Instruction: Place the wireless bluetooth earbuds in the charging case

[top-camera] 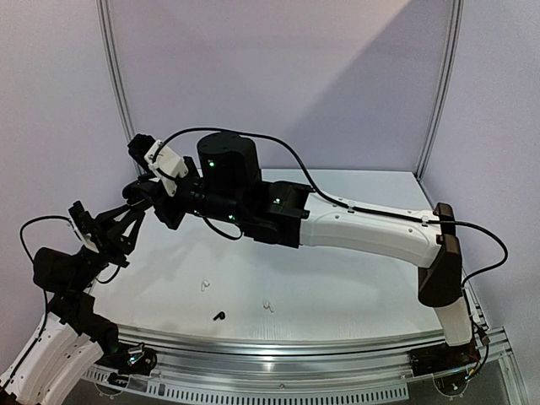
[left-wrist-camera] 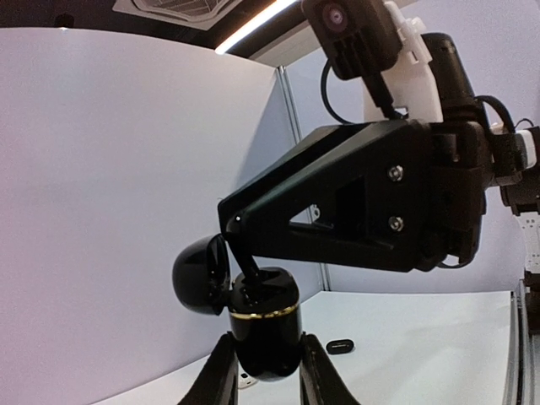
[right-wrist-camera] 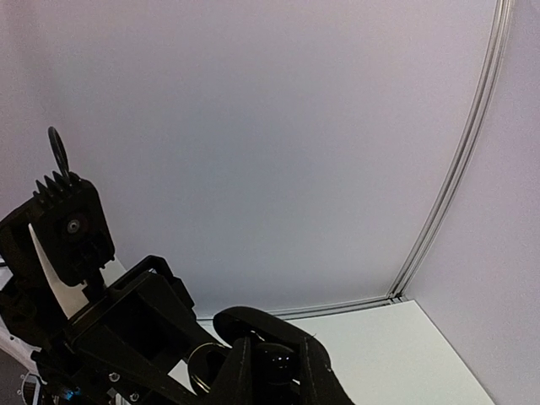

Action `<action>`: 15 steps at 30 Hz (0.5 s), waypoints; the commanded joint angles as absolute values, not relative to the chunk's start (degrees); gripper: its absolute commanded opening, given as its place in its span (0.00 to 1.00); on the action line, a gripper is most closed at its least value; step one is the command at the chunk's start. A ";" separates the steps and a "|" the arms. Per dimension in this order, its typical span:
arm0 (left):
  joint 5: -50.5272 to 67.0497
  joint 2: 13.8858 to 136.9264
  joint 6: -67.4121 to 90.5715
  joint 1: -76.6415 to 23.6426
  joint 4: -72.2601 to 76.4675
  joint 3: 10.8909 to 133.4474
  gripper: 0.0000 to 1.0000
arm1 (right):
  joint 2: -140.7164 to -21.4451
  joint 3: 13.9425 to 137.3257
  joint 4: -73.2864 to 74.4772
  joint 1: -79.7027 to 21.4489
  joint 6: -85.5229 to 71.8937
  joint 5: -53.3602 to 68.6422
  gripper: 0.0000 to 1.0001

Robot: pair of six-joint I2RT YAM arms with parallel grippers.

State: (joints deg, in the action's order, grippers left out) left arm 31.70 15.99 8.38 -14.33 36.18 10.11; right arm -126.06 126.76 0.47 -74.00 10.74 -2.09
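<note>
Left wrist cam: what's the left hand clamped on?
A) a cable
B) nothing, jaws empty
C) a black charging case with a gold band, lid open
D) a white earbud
C: the left hand has its fingers either side of the black charging case, which has a gold band and an open lid.

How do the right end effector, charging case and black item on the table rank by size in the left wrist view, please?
1. right end effector
2. charging case
3. black item, though farther away, so unsure
</note>
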 commanded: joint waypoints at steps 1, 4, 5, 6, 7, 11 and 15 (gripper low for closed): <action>32.52 15.55 9.65 -14.89 38.09 9.58 0.00 | -123.22 125.48 -0.76 -74.08 12.13 -3.67 0.00; 32.84 15.88 9.67 -14.94 37.94 9.49 0.00 | -122.56 125.43 -3.12 -74.09 11.75 -2.85 0.00; 32.87 15.91 9.68 -14.91 37.78 9.49 0.00 | -122.25 125.56 -3.80 -74.16 11.50 -2.48 0.00; 32.87 15.92 9.70 -14.88 37.71 9.49 0.00 | -122.14 125.67 -4.21 -74.09 11.40 -2.31 0.00; 32.82 15.91 9.70 -14.91 37.75 9.54 0.00 | -122.02 125.78 -4.25 -74.06 11.41 -2.34 0.00; 32.70 16.00 9.59 -14.86 38.31 9.66 0.00 | -121.64 125.22 -2.36 -74.08 12.25 -3.23 0.00; 33.04 15.74 9.66 -14.91 38.36 9.76 0.00 | -121.72 125.10 -0.52 -74.14 12.96 -3.19 0.00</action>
State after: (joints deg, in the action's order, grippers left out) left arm 32.51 16.01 9.28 -14.35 37.17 10.07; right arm -124.22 126.06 -2.11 -73.97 12.03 -2.61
